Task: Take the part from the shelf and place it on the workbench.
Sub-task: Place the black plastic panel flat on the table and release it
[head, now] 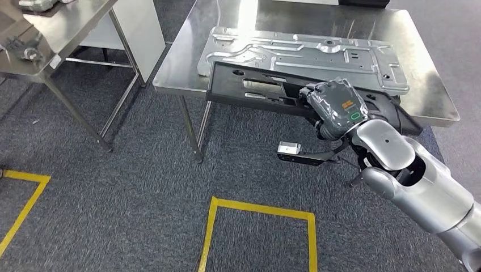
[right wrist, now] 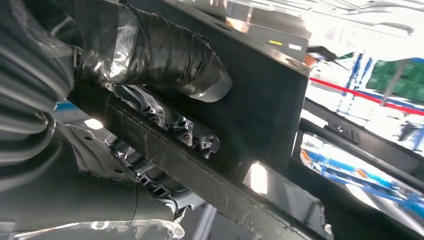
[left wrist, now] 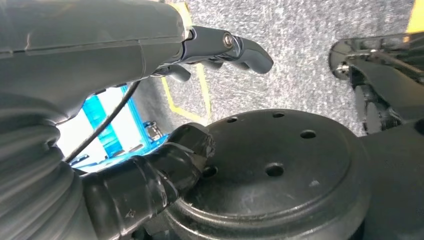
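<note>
The part (head: 266, 86) is a long, flat black panel, matte, with rectangular cut-outs and small holes along its length. In the head view it runs from the centre of the frame toward the right, its left end lying over the front edge of the workbench (head: 431, 85) and overlapping the silver plate (head: 295, 54) there, its right end reaching past the table's edge toward my arm.

My right hand (head: 334, 107) holds it near its middle. The hand is wrapped in a glossy grey cover, crinkled like taped film, with a small green mark on its back. In the right wrist view my thumb (right wrist: 165, 55), bound in shiny dark tape with a paler tip, presses flat on one face of the black panel, while my ribbed dark fingers (right wrist: 185, 132) curl against the other side of a raised rim, so the part is clamped between them. Up close the panel's surface looks dull and slightly scuffed, with sharp folded edges.

The workbench is brushed stainless steel, reflecting light in streaks, on thin metal legs. The silver plate on it is stamped sheet metal, with embossed ribs, slots and round holes. The floor is dark speckled carpet marked with yellow tape (head: 255, 212) lines in the lower middle of the frame.

My left hand (left wrist: 220, 47) hangs over grey carpet, its dark fingers loosely extended and holding nothing.
</note>
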You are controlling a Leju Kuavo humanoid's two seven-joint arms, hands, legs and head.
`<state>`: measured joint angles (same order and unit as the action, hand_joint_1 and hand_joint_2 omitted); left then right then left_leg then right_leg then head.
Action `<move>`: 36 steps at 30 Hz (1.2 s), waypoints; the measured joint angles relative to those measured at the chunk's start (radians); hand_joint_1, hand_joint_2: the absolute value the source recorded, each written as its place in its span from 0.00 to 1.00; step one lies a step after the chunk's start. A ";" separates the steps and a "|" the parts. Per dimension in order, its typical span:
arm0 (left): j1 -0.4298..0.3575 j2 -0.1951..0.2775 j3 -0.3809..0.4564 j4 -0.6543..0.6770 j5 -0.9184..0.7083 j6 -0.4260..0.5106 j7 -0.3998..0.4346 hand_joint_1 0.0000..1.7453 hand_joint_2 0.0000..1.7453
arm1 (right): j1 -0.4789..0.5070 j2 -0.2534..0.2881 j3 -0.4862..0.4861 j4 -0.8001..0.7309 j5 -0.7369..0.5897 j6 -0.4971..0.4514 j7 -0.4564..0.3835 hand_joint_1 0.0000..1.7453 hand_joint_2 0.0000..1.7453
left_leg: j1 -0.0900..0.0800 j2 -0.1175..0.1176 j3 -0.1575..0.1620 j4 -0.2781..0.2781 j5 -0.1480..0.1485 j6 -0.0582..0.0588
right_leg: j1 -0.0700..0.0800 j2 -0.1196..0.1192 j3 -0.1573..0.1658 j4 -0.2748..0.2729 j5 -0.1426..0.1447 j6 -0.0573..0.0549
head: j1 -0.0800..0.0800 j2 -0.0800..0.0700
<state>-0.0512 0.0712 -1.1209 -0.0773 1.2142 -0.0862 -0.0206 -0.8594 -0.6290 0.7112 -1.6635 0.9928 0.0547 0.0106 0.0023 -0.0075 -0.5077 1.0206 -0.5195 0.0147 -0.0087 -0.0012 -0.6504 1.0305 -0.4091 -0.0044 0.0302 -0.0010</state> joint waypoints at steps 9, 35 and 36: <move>0.001 0.002 -0.001 0.000 0.000 0.000 0.000 0.00 1.00 | 0.002 0.022 0.017 0.000 0.007 0.000 0.002 1.00 1.00 | 0.000 0.001 -0.187 0.163 -0.005 -0.008 | 0.000 0.002 0.105 -0.010 -0.076 -0.020 | 0.000 0.000; -0.002 0.004 -0.011 0.000 0.006 0.000 0.000 0.00 1.00 | -0.029 0.003 0.018 0.019 -0.005 0.002 -0.007 1.00 1.00 | -0.002 0.001 -0.135 0.209 -0.051 -0.013 | -0.005 0.000 0.061 -0.014 -0.030 -0.024 | -0.002 0.000; -0.002 0.004 -0.012 0.000 0.007 0.000 0.000 0.00 1.00 | -0.029 0.002 0.018 0.019 -0.006 0.002 -0.010 1.00 1.00 | -0.001 0.001 -0.174 0.259 -0.070 -0.017 | -0.004 0.001 0.066 -0.013 -0.035 -0.025 | -0.003 0.000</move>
<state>-0.0531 0.0757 -1.1324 -0.0771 1.2213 -0.0865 -0.0206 -0.8886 -0.6267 0.7295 -1.6443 0.9868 0.0568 0.0003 0.0016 -0.0066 -0.6813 1.2797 -0.5899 -0.0019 -0.0131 -0.0003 -0.5841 1.0173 -0.4445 -0.0291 0.0277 -0.0011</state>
